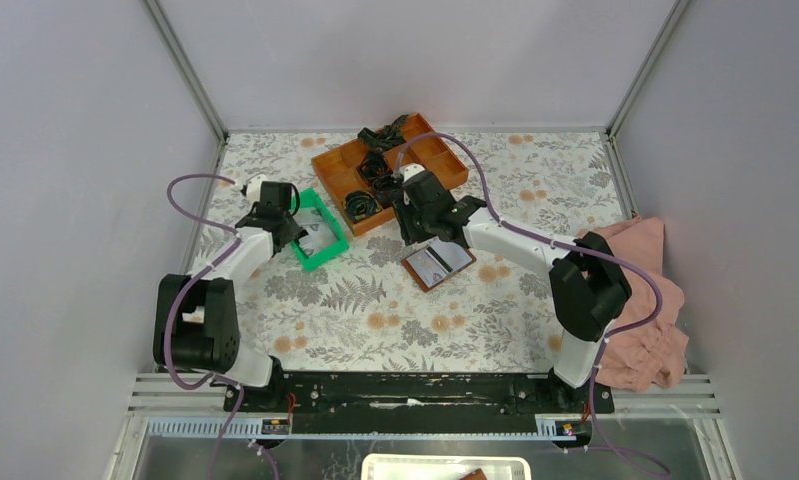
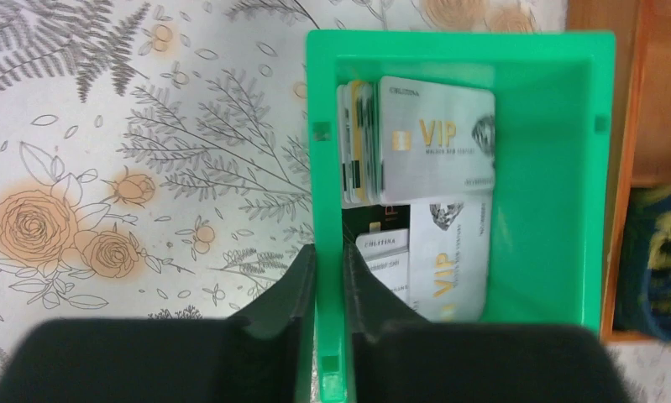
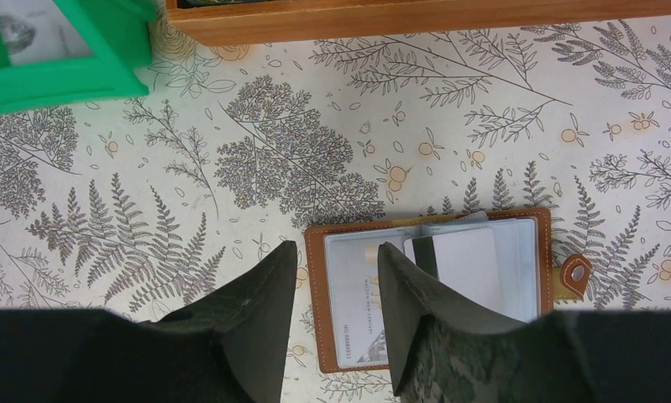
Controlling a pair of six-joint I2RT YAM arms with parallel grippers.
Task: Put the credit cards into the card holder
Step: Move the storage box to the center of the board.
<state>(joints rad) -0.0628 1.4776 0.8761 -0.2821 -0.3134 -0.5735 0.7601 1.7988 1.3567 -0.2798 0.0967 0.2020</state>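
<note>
Left gripper (image 2: 330, 256) clamps green tray (image 2: 546, 210) wall; right gripper (image 3: 336, 252) released | card holder (image 3: 313, 302) brown, open; credit cards (image 2: 437, 138) silver, VIP-marked

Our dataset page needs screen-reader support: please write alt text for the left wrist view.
The left gripper pinches a side wall of a green tray, one finger inside, one outside. Silver VIP credit cards lie inside the tray, which sits on a floral tablecloth.
</note>
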